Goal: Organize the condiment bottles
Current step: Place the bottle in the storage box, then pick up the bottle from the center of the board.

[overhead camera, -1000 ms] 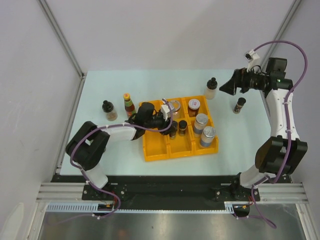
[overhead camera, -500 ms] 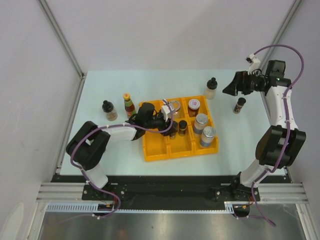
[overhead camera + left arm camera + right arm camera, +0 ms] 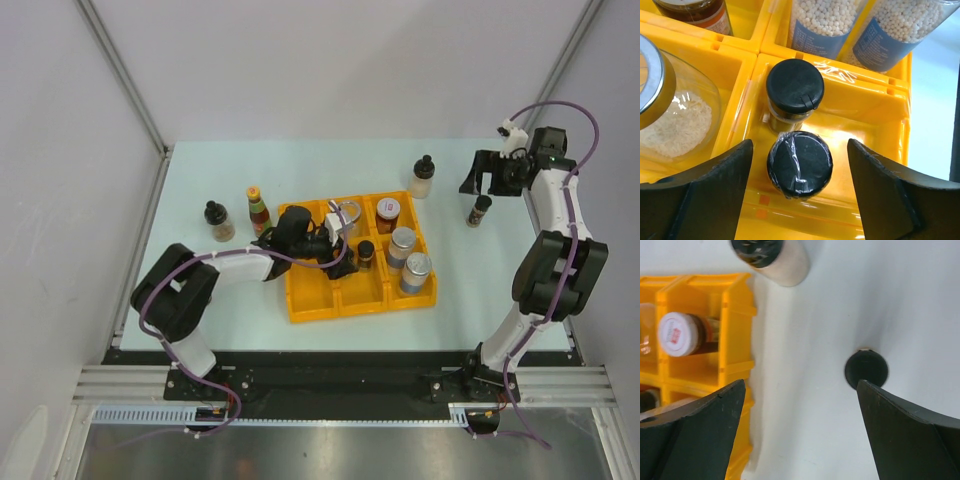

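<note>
"Left gripper, entry one?"
"Fingers spread, over the tray's middle near compartment, flanking two black-capped jars."
"Right gripper?"
"Fingers spread likewise, right of the tray, above a lone spice jar standing on the table."

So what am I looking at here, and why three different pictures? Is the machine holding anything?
These are two robot arms bolted to a table. One picture looks down from overhead. The other two come from small cameras on each arm's wrist, so you see its dark fingers at the bottom corners. On the table sits a yellow tray with jars in it, and four more bottles stand outside it. The left hand is open, with a finger on either side of a black-capped jar in the tray, not touching it. The right hand is open too, over the table close to a loose jar. Nothing is held.
</note>
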Controlling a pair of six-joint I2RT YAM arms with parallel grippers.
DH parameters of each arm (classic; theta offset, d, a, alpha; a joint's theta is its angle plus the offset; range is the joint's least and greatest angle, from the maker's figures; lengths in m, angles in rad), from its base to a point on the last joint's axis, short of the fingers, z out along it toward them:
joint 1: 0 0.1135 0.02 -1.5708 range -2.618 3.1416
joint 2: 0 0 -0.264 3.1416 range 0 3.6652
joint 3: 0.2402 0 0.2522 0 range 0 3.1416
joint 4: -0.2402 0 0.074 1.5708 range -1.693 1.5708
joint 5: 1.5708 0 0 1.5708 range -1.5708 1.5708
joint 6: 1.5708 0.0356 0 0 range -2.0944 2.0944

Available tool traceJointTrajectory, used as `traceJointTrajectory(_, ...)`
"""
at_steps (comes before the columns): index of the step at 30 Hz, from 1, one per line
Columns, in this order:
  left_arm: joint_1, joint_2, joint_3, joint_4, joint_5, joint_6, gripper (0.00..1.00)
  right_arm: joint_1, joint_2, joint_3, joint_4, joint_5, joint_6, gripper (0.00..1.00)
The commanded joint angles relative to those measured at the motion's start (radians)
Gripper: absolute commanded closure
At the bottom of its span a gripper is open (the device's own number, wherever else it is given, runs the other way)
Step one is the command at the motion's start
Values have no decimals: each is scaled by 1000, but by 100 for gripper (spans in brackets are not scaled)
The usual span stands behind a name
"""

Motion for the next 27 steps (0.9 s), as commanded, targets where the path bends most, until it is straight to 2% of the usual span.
traceJointTrajectory(1, 5, -48, 38, -48, -10, 24, 17, -2, 47, 34, 59, 189, 11, 0)
traceJointTrajectory(2, 5, -54, 41, -54, -7, 25, 14, -2, 56, 35, 61, 204, 8, 0)
traceJointTrajectory(4, 5, -74, 55, -82, -6, 28, 2, -2, 76, 36, 73, 249, 2, 0)
traceJointTrajectory(5, 5, -80, 60, -90, -10, 32, 1, -2, 94, 36, 78, 259, 2, 0)
traceJointTrajectory(14, 14, -179, 89, -165, -17, 39, 0, 10, 220, 106, 84, 358, -6, 0)
traceJointTrajectory(17, 20, -208, 99, -197, -29, 50, 0, 24, 254, 134, 67, 376, -7, 6)
traceJointTrajectory(18, 23, -215, 106, -217, -38, 62, 0, 28, 260, 137, 65, 381, -10, 13)
traceJointTrajectory(19, 29, -222, 104, -220, -40, 65, 0, 33, 260, 135, 62, 384, -12, 16)
traceJointTrajectory(27, 120, -257, 100, -264, -32, 64, 0, 91, 248, 132, 18, 457, -33, 78)
